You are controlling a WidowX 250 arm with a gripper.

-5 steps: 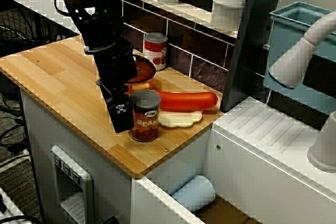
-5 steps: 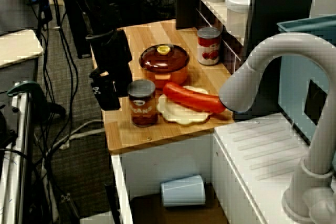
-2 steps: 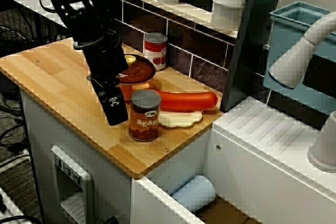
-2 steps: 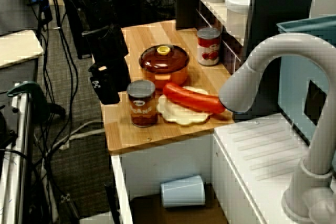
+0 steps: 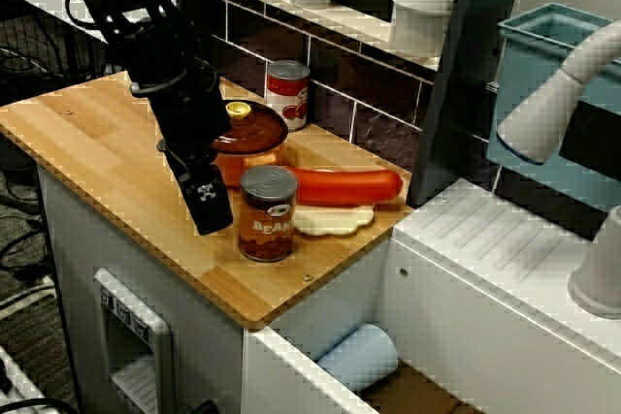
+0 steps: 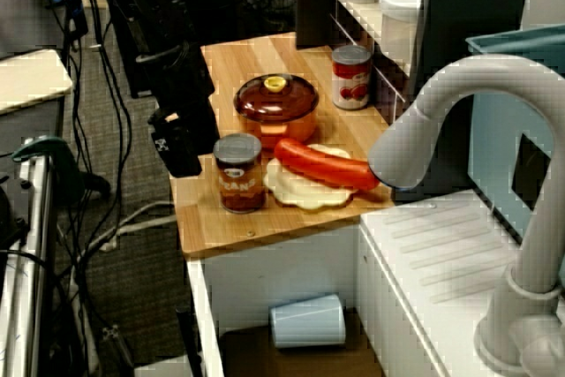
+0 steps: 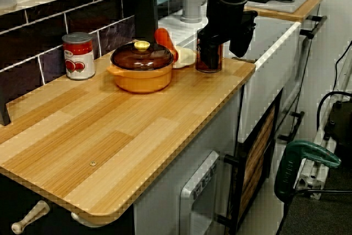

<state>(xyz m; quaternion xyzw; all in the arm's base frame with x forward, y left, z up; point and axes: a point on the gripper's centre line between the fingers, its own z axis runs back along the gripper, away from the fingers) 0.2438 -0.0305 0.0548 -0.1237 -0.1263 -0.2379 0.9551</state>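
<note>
My black gripper (image 5: pixel 209 210) hangs low over the wooden counter (image 5: pixel 107 152), just left of a brown beans can (image 5: pixel 267 212) and apart from it. In the view from over the faucet the gripper (image 6: pixel 181 156) sits at the counter's near-left edge, beside the can (image 6: pixel 238 172). The view along the counter shows the gripper (image 7: pixel 225 39) in front of the can (image 7: pixel 209 59), its fingers spread with nothing between them. An orange pot with a brown lid (image 5: pixel 254 133) stands right behind the gripper.
A red sausage (image 5: pixel 344 184) lies on a cream plate (image 5: pixel 330 220) right of the can. A tomato can (image 5: pixel 287 94) stands by the tiled wall. Jars (image 5: pixel 422 12) line the shelf above. The faucet (image 6: pixel 441 121) rises on the right; a blue cup (image 6: pixel 307 320) lies in the sink below.
The gripper has drawn back to the left, away from the beans can, leaving a gap. The can, pot and sausage have stayed put.
</note>
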